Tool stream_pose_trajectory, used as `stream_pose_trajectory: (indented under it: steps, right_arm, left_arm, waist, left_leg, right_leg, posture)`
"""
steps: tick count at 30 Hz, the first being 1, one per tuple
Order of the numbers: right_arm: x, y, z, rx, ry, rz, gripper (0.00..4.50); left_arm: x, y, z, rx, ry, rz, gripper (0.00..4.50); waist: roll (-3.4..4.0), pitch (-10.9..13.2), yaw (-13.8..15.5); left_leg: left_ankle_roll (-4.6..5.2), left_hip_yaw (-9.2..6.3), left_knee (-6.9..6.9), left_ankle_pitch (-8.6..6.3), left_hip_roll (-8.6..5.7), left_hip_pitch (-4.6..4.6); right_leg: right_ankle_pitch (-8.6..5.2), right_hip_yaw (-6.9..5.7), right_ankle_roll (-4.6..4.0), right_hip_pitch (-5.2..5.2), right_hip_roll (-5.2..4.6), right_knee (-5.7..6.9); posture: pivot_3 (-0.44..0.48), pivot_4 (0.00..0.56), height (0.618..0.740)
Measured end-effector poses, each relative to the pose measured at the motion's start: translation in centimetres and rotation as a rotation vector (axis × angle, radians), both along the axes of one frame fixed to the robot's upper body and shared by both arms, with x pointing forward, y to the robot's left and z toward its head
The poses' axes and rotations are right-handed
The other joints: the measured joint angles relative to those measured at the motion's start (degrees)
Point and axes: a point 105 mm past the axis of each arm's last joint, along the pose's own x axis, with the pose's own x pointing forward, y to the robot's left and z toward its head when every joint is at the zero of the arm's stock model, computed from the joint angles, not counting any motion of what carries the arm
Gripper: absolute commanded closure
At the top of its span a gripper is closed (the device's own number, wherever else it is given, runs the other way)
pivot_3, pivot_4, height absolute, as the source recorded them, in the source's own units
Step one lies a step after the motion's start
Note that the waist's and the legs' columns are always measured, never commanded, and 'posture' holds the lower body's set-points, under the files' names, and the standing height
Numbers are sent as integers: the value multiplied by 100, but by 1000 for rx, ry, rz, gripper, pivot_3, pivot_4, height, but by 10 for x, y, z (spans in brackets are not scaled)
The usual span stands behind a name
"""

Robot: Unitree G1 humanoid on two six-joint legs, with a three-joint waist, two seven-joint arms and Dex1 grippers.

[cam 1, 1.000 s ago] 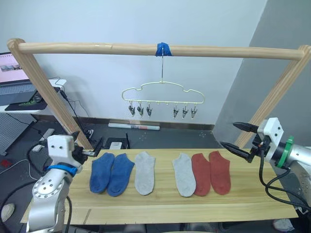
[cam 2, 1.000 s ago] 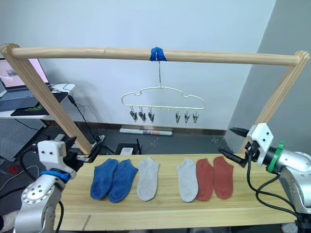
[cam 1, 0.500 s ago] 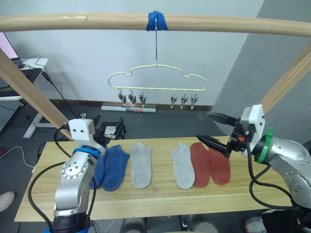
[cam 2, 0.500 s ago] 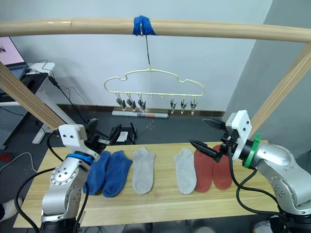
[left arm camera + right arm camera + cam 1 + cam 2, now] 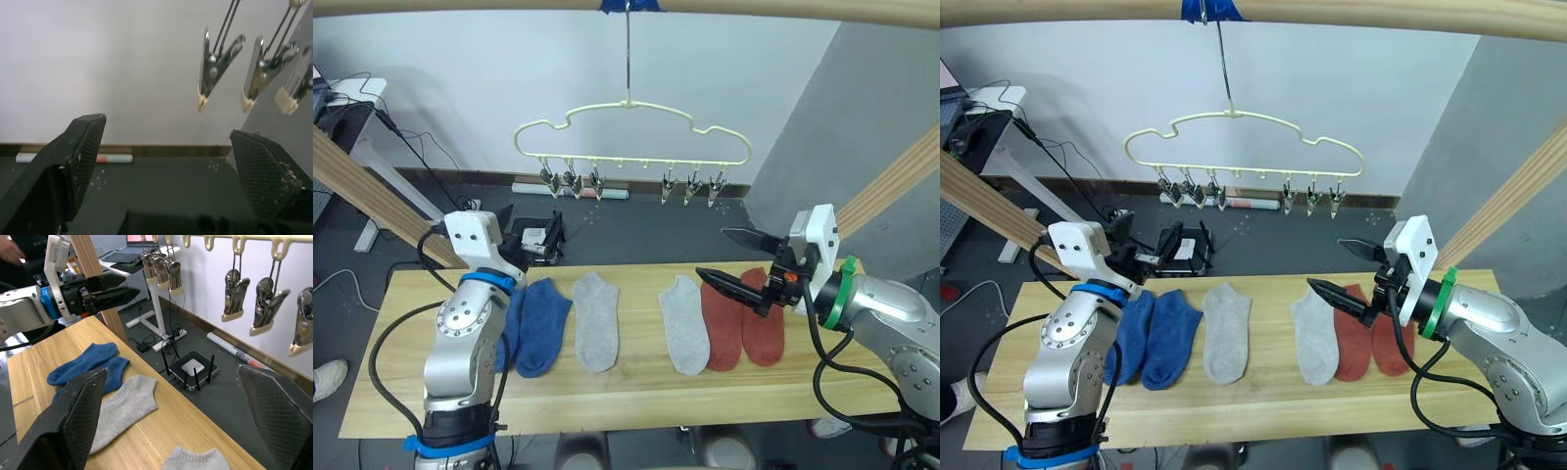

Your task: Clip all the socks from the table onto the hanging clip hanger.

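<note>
Both arms have come in over the table [image 5: 607, 401] since a second ago: my right gripper [image 5: 737, 262], which hung off the table's right end, now reaches above the rust red socks [image 5: 742, 323], and my left gripper [image 5: 536, 242] has moved in from the table's left edge to sit behind the blue socks [image 5: 533, 323]. Each gripper has its two fingers spread wide and holds nothing.

All six socks lie flat on the table in a row: the blue pair at the left, partly behind my left arm, then a grey sock [image 5: 595, 320], a gap, the second grey sock [image 5: 685, 321], and the red pair touching it.

Above the table's far edge the clip hanger [image 5: 631, 132] hangs from the wooden pole [image 5: 1351, 12] by blue tape [image 5: 1203, 8]. Its clips [image 5: 570, 179] sit in two groups of three, every one bare. I can read no writing anywhere.
</note>
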Motion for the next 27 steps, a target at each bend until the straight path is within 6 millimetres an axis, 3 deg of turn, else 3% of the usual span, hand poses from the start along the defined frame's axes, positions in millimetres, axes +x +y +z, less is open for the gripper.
stream_pose_trajectory:
  steps: [2,6,15,21,27]
  right_arm:
    - [-1,1,0,-2,1,4,0]
    - [-2,2,0,2,10,1,0]
    - [-3,4,4,8,8,9,0]
    - [-10,19,24,43,-40,103,0]
    - [-19,27,21,3,-23,173,0]
  left_arm:
    - [0,0,2,-3,-10,-1,559]
    - [2,-3,8,-9,-33,-11,1787]
    - [7,-9,15,-26,-51,-31,1787]
    - [8,-12,21,-38,-64,-44,1787]
    - [10,-14,26,-48,-72,-48,1787]
  waist:
    - [0,6,-13]
    - [-4,58,-23]
    - [-11,83,-48]
    - [-10,87,-56]
    - [-10,89,-53]
  left_leg:
    - [0,3,-2,0,0,0]
    - [-1,2,0,0,-1,-2]
    - [-2,4,0,1,-1,-23]
    - [-2,2,-1,1,0,-30]
    - [-2,-1,0,1,-1,-46]
  right_leg:
    - [-1,-2,1,0,0,-4]
    - [0,-4,2,-1,-2,-2]
    - [0,-9,3,-20,-1,-2]
    - [0,-12,4,-25,-1,-5]
    - [0,-15,4,-36,-3,-9]
  posture:
    - [-181,362,740]
    - [-187,362,740]
    - [-183,361,740]
    - [-186,361,740]
    - [-191,360,740]
